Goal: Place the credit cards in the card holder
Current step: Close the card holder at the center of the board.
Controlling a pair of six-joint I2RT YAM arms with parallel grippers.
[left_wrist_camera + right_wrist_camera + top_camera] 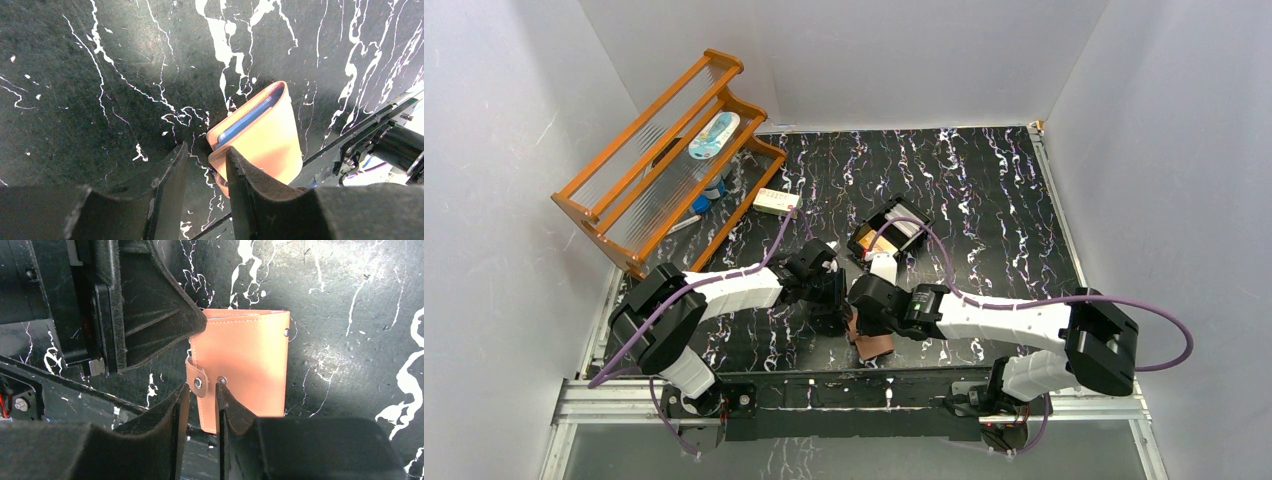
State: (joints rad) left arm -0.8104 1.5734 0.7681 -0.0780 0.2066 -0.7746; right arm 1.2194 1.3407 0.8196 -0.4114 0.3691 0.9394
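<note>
The card holder, a salmon-brown leather wallet, lies folded shut on the black marbled table near the front edge. A blue edge shows inside its fold in the left wrist view. My left gripper is open, and its right finger rests over the wallet's near corner. My right gripper is narrowly open, with its tips on either side of the snap tab. The credit cards, gold-orange and white, sit in a black slotted tray behind the grippers.
A wooden rack with small items stands at the back left. A white-and-red small box lies beside it. The left gripper's finger crowds the wallet's far left corner. The table's metal front rail is just in front of the wallet.
</note>
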